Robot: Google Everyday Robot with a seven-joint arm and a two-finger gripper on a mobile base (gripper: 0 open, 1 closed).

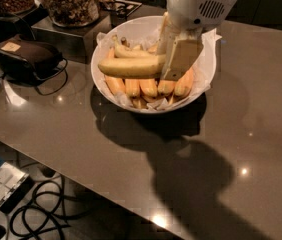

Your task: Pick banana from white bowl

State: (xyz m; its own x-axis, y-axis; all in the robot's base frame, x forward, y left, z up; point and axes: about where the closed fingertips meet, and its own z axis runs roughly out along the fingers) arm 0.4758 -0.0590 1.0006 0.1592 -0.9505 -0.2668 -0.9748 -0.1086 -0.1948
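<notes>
The white bowl (206, 71), lined with crinkled white paper, stands on the brown counter. Several short orange-yellow bananas (148, 87) lie in it. The long pale yellow banana (128, 67) is held level above them, its right end between the fingers (181, 59). My gripper (168, 59) reaches down from the white arm over the right half of the bowl and is shut on the banana. Another long yellow banana (131, 51) lies behind it in the bowl.
Glass jars of brown snacks (73, 4) stand on a metal stand at the back left. A dark case with a cable (28, 56) lies left of the bowl. Cables and a box (3, 184) lie on the floor below the counter's front edge.
</notes>
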